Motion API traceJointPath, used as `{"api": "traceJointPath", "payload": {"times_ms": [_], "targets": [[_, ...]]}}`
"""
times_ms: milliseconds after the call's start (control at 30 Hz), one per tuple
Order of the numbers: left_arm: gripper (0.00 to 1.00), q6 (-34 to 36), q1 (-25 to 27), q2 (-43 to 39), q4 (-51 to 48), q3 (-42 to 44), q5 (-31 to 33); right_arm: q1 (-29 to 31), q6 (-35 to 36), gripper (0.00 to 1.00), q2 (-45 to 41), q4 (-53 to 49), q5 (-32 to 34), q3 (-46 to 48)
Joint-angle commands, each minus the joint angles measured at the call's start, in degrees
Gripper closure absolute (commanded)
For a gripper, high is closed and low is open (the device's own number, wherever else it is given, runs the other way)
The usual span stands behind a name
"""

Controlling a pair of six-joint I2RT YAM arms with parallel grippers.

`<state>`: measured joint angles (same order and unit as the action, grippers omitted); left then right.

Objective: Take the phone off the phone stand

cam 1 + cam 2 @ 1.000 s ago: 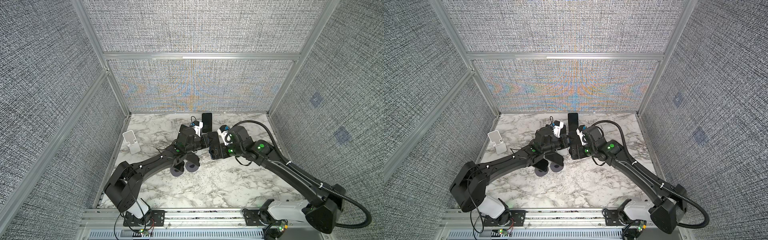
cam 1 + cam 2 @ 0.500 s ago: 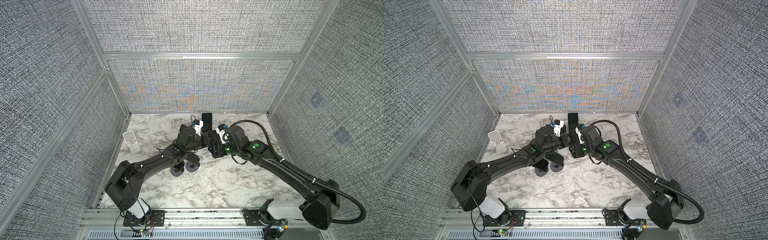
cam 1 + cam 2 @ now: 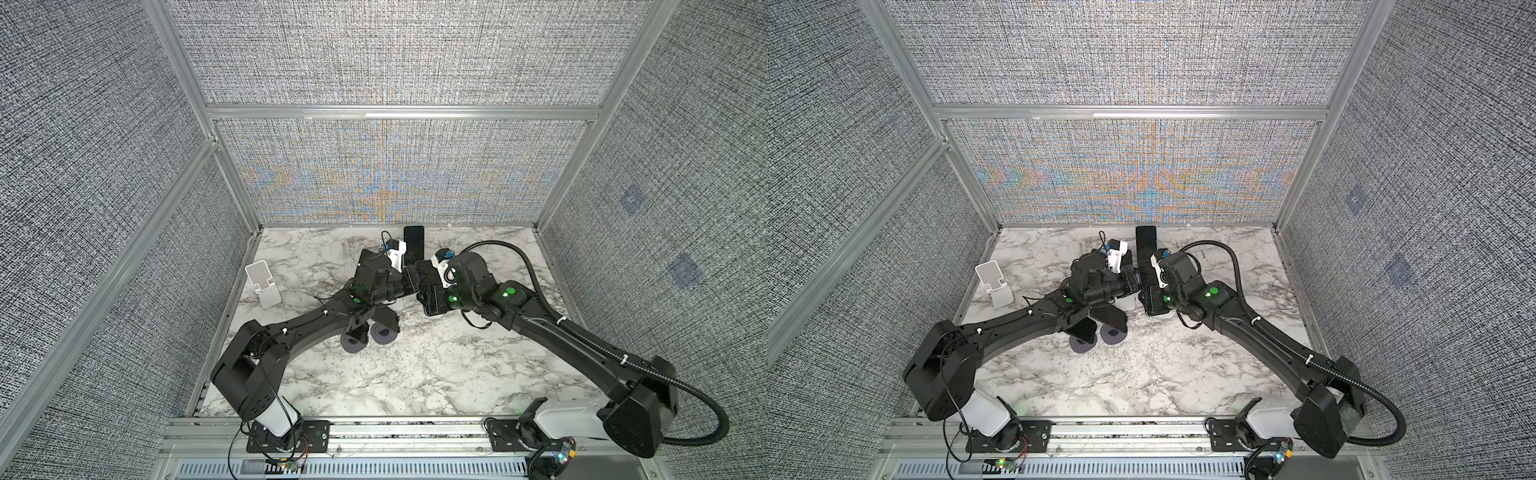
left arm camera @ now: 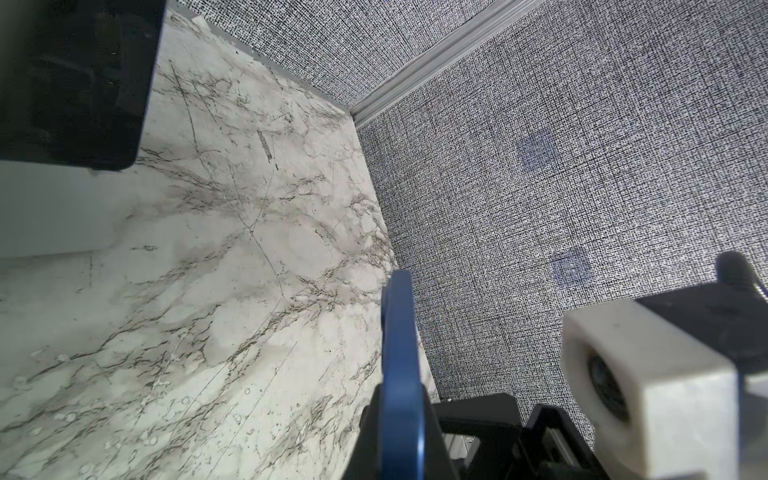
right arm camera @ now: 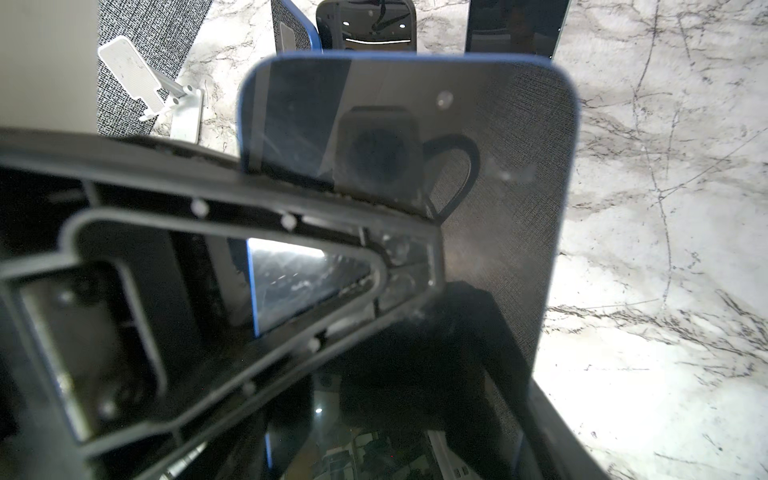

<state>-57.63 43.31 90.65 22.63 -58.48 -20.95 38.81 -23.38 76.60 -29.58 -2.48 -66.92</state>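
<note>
The left jaws are closed tight across the two faces of the blue-rimmed phone (image 4: 400, 340). The left wrist view shows it edge-on, rising from between their black tips. The right jaws stand partly open astride the same phone (image 5: 478, 166). One finger (image 5: 137, 178) crosses in front of the dark screen and the other (image 5: 567, 444) lies along the far edge. Whether either one presses on the phone I cannot tell.

The phone is held over the middle of the table (image 3: 415, 374), where the two arms meet, with its screen turned toward the right wrist camera (image 4: 644, 395). In both top views it shows as a dark slab (image 3: 434, 302) (image 3: 1154, 301).

Just beside it, under the left jaws, a white piece (image 3: 1128, 302) peeks out, mostly hidden by the left arm (image 3: 316, 324). I cannot tell what it is.

Behind the jaws, near the back wall (image 3: 395, 174), a black phone (image 3: 414, 245) stands propped on a pale rear stand (image 4: 50, 208), which is blurred in the left wrist view. Well apart, by the left wall, a white side stand (image 3: 262, 282) carries nothing. Two dark round discs (image 3: 384, 332) (image 3: 353, 338) lie side by side under the left arm.

In all there are two phones, two white stands, the half-hidden white piece and two discs.
</note>
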Motion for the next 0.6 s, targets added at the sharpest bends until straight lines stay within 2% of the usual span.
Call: {"api": "traceJointPath", "payload": {"times_ms": [0,133,433,567], "targets": [[0.81,-1.67,0.07,0.37,4.73,0.37,-1.47,-0.05,-0.27,0.48,-0.13,0.96,1.84,0.21],[0.69,-2.94,0.02,1.33,6.85,0.65,-1.90,-0.20,-1.23,0.54,-0.78,0.76,2.48,0.62],[0.58,-1.21,-0.24,0.86,4.63,-0.33,-1.42,-2.47,-3.68,0.65,-4.61,-0.41,3.44,2.59],[0.53,0.20,-0.81,0.36,1.93,-1.67,-1.30,-4.28,-4.27,0.65,-6.72,-2.54,4.37,3.79]]}}
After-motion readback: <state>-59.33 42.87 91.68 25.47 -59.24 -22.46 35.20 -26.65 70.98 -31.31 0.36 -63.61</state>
